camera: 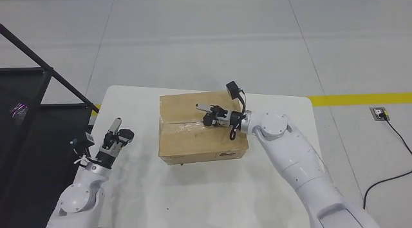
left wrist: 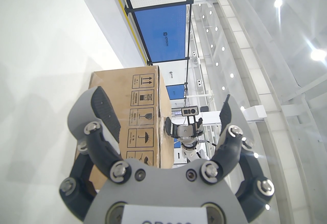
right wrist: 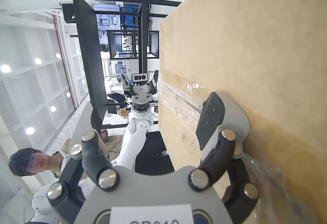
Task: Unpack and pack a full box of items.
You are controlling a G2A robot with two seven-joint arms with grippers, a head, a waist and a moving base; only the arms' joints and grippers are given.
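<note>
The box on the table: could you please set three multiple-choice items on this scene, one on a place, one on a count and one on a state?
1. Where is the right gripper?
A. On the floor
B. Over the top of the box
C. Inside the box

2. How many boxes stand on the table?
A. One
B. Two
C. Three

3. How are the box's flaps?
A. Folded open
B. Torn off
C. Shut, with tape along the seam

Key: 1 B, as the top view shows it above the box's seam; 2 A, as a single box stands there; 3 C, as the right wrist view shows clear tape over the closed seam.
</note>
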